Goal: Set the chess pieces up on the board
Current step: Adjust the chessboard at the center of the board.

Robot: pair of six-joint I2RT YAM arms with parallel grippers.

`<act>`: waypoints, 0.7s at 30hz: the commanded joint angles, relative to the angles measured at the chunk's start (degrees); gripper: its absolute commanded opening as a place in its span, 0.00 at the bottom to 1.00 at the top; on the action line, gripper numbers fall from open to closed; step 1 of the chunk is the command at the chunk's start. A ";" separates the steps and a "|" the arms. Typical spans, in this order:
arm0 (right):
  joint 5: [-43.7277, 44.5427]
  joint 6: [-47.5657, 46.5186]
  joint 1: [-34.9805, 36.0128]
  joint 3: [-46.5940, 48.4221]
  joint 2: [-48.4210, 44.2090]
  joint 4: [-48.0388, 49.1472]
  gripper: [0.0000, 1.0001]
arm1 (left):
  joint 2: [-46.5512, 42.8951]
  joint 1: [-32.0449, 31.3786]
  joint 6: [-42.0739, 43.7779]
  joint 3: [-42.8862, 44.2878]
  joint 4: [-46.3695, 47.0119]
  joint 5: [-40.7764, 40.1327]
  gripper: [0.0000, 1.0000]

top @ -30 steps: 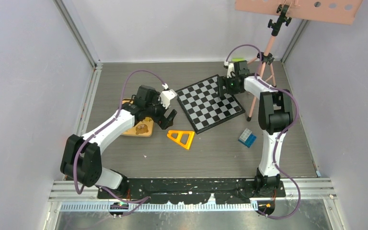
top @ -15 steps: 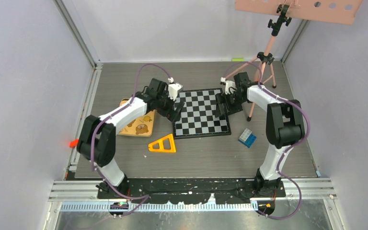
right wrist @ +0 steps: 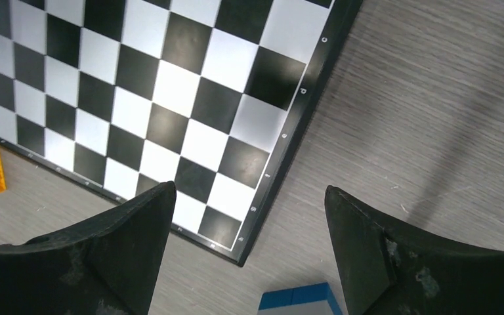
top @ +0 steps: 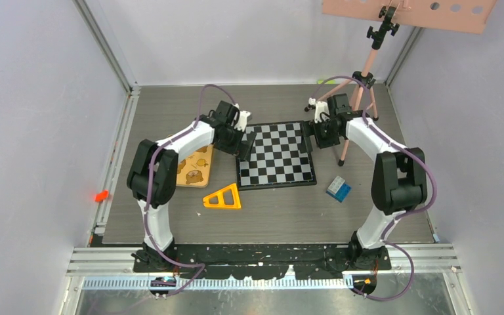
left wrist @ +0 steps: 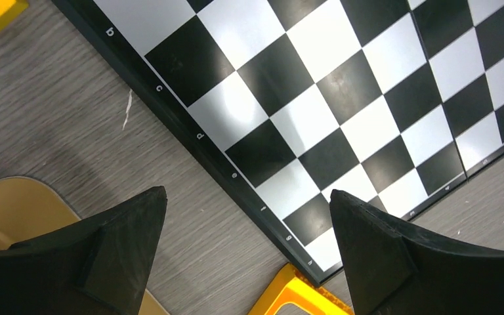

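Observation:
The chessboard [top: 277, 156] lies flat and square-on in the middle of the table, with no chessmen on it. No chess pieces show in any view. My left gripper [top: 244, 141] is open and empty, hanging over the board's left edge [left wrist: 236, 177]. My right gripper [top: 315, 130] is open and empty, over the board's right edge [right wrist: 289, 134]. The board's near right corner shows between the right fingers in the right wrist view.
A yellow triangular frame [top: 223, 197] lies by the board's near left corner and shows in the left wrist view [left wrist: 295, 298]. A wooden animal puzzle tray [top: 193, 167] lies left. A blue and white block [top: 338, 189] lies right. A pink tripod [top: 361, 85] stands at the back right.
The board has turned from a diagonal lie to square-on. Both grippers are now at the board's side edges. The yellow triangle has shifted left.

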 commanded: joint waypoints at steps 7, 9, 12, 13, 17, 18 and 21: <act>-2.18 3.60 -0.55 7.75 12.15 2.11 0.89 | 4.87 -0.12 -5.72 3.97 -0.59 -1.87 0.98; -2.83 4.21 -0.60 8.29 13.33 2.11 0.89 | 5.79 -0.13 -6.37 4.61 -1.59 -1.85 0.98; -3.63 4.72 -0.58 8.44 14.31 1.91 0.89 | 6.82 -0.12 -7.12 4.74 -1.87 -0.38 0.98; -4.32 5.04 -0.58 8.37 14.39 1.83 0.89 | 6.92 -0.09 -7.35 4.63 -1.70 0.20 0.98; -7.06 5.76 -0.53 6.99 13.77 1.43 0.89 | 6.92 -0.13 -8.20 4.32 -1.71 2.72 0.99; -7.43 5.83 -0.52 6.33 13.55 1.41 0.88 | 6.67 -0.11 -8.06 3.95 -1.49 3.35 0.99; -8.54 5.75 -0.50 4.83 12.28 1.28 0.87 | 6.09 -0.13 -7.77 2.80 -0.91 5.60 0.98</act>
